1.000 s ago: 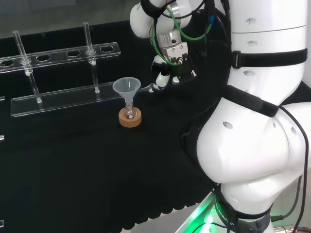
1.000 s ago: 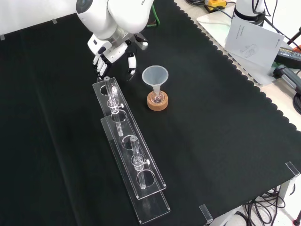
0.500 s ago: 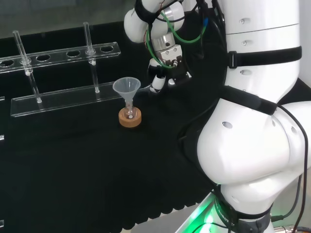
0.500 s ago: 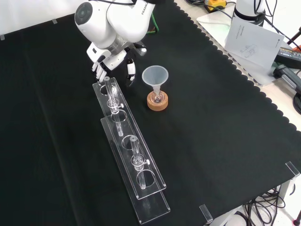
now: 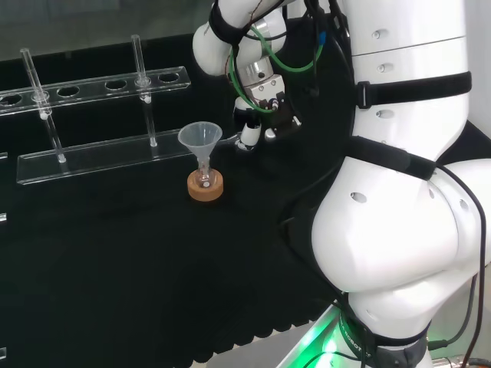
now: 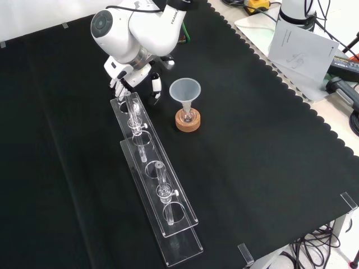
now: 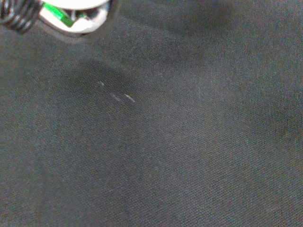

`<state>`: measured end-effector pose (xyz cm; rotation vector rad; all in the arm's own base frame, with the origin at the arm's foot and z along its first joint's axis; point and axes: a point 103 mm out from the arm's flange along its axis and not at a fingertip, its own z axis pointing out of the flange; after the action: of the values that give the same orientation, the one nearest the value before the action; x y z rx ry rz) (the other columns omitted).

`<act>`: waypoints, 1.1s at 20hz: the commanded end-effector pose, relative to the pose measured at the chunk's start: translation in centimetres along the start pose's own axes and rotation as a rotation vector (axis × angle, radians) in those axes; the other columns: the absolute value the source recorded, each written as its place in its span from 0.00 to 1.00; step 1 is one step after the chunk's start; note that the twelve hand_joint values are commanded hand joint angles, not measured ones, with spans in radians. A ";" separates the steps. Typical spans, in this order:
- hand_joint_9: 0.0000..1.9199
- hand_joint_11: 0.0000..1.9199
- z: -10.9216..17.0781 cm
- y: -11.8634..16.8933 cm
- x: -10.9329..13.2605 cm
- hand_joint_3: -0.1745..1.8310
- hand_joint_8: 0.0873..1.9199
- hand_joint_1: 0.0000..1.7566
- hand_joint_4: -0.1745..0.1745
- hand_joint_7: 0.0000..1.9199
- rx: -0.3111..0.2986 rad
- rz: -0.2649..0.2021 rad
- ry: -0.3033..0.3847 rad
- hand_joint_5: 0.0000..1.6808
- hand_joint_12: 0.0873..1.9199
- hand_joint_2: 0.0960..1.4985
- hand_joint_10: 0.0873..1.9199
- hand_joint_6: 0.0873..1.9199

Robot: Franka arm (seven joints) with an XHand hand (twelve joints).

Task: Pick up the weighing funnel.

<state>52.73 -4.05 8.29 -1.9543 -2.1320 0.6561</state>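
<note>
Here, the hand (image 6: 134, 71) is held low over the black cloth (image 6: 252, 140), just left of the funnel (image 6: 185, 89) in the front view. Its fingers (image 6: 116, 83) are let down, relaxed and spread open from the thumb. Where the weighing funnel lies can be plainly seen.

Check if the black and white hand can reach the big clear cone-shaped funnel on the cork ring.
Probably yes: in the front view the hand is just left of the funnel, only bare black cloth between; the clear tube rack lies aside.
</note>
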 end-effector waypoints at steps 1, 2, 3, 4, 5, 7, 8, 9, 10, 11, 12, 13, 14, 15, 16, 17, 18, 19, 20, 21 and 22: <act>0.36 0.22 0.1 0.3 -0.2 0.38 0.33 0.50 0.42 0.23 -0.028 0.015 -0.007 0.42 0.68 0.36 0.25 0.01; 0.36 0.22 0.0 0.4 -0.2 0.38 0.33 0.50 0.43 0.24 -0.032 0.015 -0.009 0.43 0.68 0.36 0.25 0.02; 0.36 0.22 -0.2 0.5 -0.1 0.38 0.33 0.50 0.43 0.24 -0.034 0.015 -0.010 0.45 0.67 0.36 0.25 0.02; 0.37 0.22 -0.3 0.5 -0.1 0.38 0.33 0.50 0.43 0.24 -0.037 0.015 -0.014 0.45 0.67 0.36 0.26 0.03; 0.37 0.22 -0.3 0.6 -0.1 0.38 0.33 0.50 0.43 0.24 -0.037 0.013 -0.014 0.46 0.67 0.36 0.26 0.03; 0.37 0.23 -0.5 0.7 -0.1 0.38 0.34 0.50 0.43 0.25 -0.036 0.010 -0.020 0.47 0.67 0.36 0.26 0.04; 0.37 0.23 -0.5 0.8 -0.1 0.38 0.33 0.50 0.44 0.25 -0.036 0.009 -0.019 0.47 0.67 0.37 0.25 0.06; 0.38 0.23 -0.5 0.8 0.0 0.38 0.33 0.50 0.44 0.25 -0.036 0.007 -0.025 0.46 0.67 0.37 0.24 0.10; 0.38 0.23 -0.5 0.9 0.0 0.38 0.32 0.50 0.45 0.26 -0.036 0.006 -0.027 0.44 0.67 0.37 0.24 0.15; 0.39 0.23 -0.5 1.0 0.0 0.38 0.32 0.50 0.46 0.26 -0.034 0.005 -0.027 0.43 0.67 0.37 0.24 0.19; 0.39 0.24 -0.4 1.0 0.0 0.38 0.32 0.50 0.46 0.26 -0.033 0.003 -0.026 0.42 0.67 0.37 0.23 0.22; 0.39 0.24 -0.3 1.1 0.0 0.38 0.32 0.50 0.47 0.26 -0.031 0.002 -0.028 0.42 0.66 0.37 0.23 0.24; 0.39 0.24 -0.2 1.1 0.0 0.38 0.32 0.50 0.47 0.26 -0.028 0.002 -0.030 0.42 0.66 0.37 0.23 0.25; 0.39 0.24 -0.2 1.2 0.0 0.38 0.32 0.50 0.47 0.26 -0.026 0.002 -0.032 0.42 0.67 0.37 0.23 0.27; 0.39 0.24 -0.1 1.2 0.0 0.38 0.33 0.50 0.47 0.26 -0.024 0.003 -0.032 0.41 0.67 0.37 0.23 0.28; 0.39 0.24 0.0 1.2 -0.1 0.38 0.33 0.50 0.47 0.26 -0.024 0.004 -0.033 0.41 0.67 0.37 0.23 0.28; 0.39 0.24 0.0 1.3 -0.2 0.38 0.33 0.50 0.47 0.26 -0.022 0.004 -0.033 0.41 0.67 0.37 0.23 0.29; 0.39 0.24 0.0 1.3 -0.2 0.38 0.33 0.50 0.47 0.26 -0.023 0.006 -0.034 0.41 0.67 0.37 0.23 0.29; 0.39 0.24 0.1 1.4 -0.3 0.38 0.33 0.50 0.47 0.26 -0.023 0.006 -0.034 0.41 0.67 0.37 0.23 0.29; 0.39 0.24 0.1 1.4 -0.4 0.38 0.33 0.50 0.47 0.26 -0.025 0.008 -0.031 0.41 0.67 0.37 0.23 0.30; 0.39 0.24 0.1 1.4 -0.4 0.38 0.33 0.50 0.48 0.26 -0.029 0.008 -0.032 0.42 0.67 0.37 0.23 0.30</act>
<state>53.96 -4.24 7.71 -1.9758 -2.1634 0.6715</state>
